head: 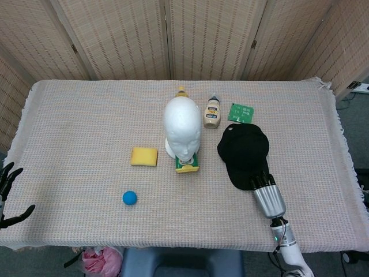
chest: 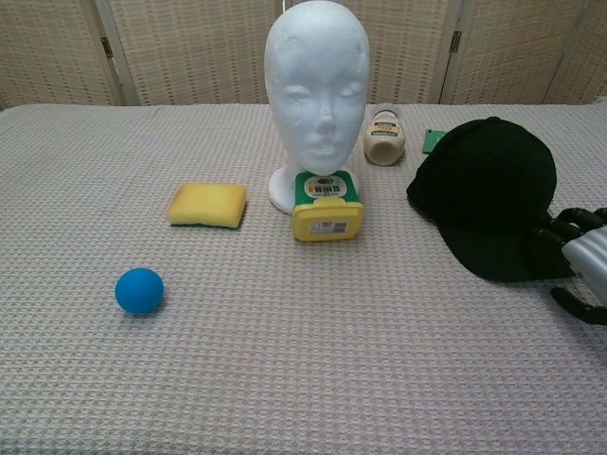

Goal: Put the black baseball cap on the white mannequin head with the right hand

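The black baseball cap point(head: 244, 153) point(chest: 493, 194) lies on the table right of centre, its brim toward the front edge. The white mannequin head point(head: 182, 125) point(chest: 318, 90) stands upright at the middle. My right hand point(head: 267, 196) point(chest: 580, 258) reaches in from the front with straight, spread fingers; its fingertips point(head: 259, 180) touch or overlap the brim's front edge, and nothing is gripped. My left hand point(head: 8, 193) hovers past the table's front left corner, fingers spread and empty.
A green and yellow container point(head: 187, 164) point(chest: 327, 207) lies against the mannequin's base. A yellow sponge point(head: 144, 156) and a blue ball point(head: 130, 198) sit to the left. A mayonnaise bottle point(head: 212, 112) and a green card point(head: 240, 112) lie behind the cap.
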Available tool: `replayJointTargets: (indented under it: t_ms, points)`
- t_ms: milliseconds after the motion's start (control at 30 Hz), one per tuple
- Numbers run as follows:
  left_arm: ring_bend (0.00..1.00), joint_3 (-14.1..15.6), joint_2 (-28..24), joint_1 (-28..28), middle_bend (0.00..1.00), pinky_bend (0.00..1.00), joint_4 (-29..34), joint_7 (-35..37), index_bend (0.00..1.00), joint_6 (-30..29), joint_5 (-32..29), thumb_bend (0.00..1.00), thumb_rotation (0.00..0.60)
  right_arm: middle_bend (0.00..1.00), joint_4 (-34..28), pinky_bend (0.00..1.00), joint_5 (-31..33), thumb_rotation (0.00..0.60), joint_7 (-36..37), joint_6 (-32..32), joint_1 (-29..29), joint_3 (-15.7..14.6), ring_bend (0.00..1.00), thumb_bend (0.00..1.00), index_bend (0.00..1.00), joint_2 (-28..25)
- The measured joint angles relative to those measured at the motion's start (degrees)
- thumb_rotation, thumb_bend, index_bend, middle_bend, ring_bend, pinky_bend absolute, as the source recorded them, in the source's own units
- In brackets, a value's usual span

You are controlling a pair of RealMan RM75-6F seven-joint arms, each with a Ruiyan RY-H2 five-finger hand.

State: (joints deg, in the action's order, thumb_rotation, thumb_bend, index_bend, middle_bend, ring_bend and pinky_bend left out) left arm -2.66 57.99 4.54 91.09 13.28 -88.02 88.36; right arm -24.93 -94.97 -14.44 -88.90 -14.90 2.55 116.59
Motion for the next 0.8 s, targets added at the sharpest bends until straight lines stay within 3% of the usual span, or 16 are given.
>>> replayJointTargets:
  t_ms: [333, 500, 733, 800]
  points:
    - [0.00, 0.0, -0.1, 0.0, 0.00, 0.20, -0.1, 0.6, 0.11, 0.0, -0.1, 0.25, 0.600, 0.37, 3.7, 0.40, 2.5, 0.600, 1.2, 2.6, -3.8, 2.0, 0.30, 0.27, 0.37, 2.4]
    - [0.00, -0.1, -0.3, -0.1, 0.00, 0.20, -0.2, 1.0, 0.11, 0.0, -0.2, 0.25, 0.600, 0.42, 5.6, 0.45, 3.4, 0.600, 1.8, 3.0, -5.4, 2.6, 0.34, 0.28, 0.43, 3.8]
    - [0.00, 0.0, -0.2, -0.5, 0.00, 0.20, -0.2, 0.9, 0.10, -1.1, 0.4, 0.25, 0.600, 0.59, 9.3, 0.72, 3.6, 0.600, 2.8, 1.5, -7.2, 2.7, 0.56, 0.37, 0.66, 5.5]
    - [0.00, 0.0, -0.1, -0.6, 0.00, 0.20, -0.3, 0.8, 0.10, -1.6, 0.7, 0.25, 0.600, 0.61, 10.7, 0.77, 3.6, 0.600, 3.0, 1.0, -8.0, 2.7, 0.60, 0.39, 0.68, 6.1]
